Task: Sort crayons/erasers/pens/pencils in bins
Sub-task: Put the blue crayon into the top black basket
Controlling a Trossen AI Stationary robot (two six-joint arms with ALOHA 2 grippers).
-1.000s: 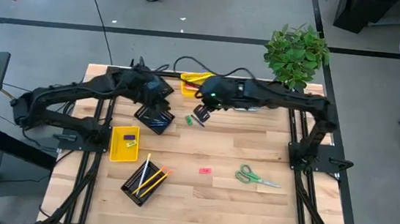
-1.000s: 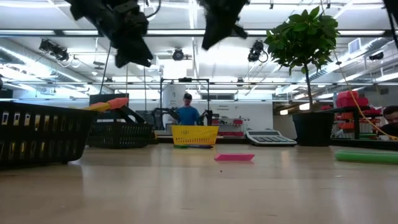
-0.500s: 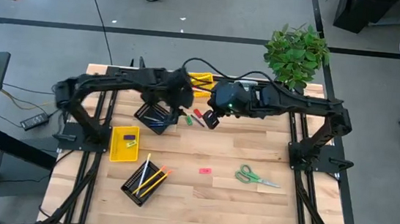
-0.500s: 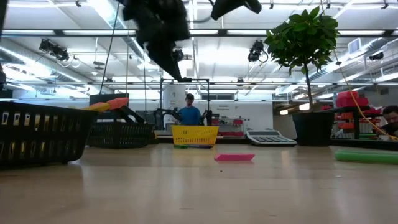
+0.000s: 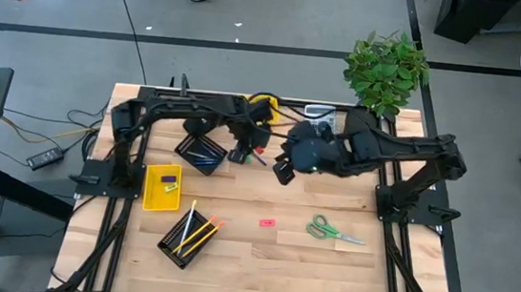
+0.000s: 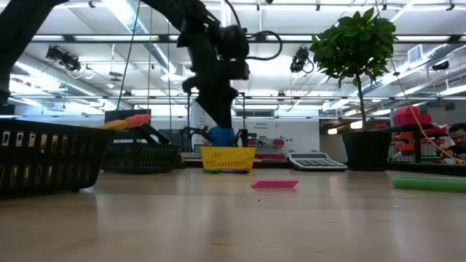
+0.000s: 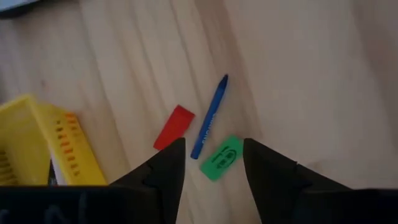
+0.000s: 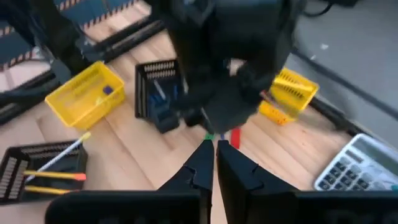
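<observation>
So my left gripper [image 7: 211,163] is hanging over the table [image 5: 331,206] near the far yellow bin [image 7: 37,146], fingers spread, nothing in them. Right under it: a blue crayon [image 7: 209,117] between a red eraser [image 7: 174,127] and a green eraser [image 7: 221,158], all loose on the wood. My right gripper [image 8: 215,163] is pressed together, empty, hovering close by.

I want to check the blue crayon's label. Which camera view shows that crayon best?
The left wrist view: the blue crayon lies unobstructed on bare wood between a red eraser and a green eraser. The high view shows only a speck beside the arms. The low and right wrist views don't show it clearly.
</observation>
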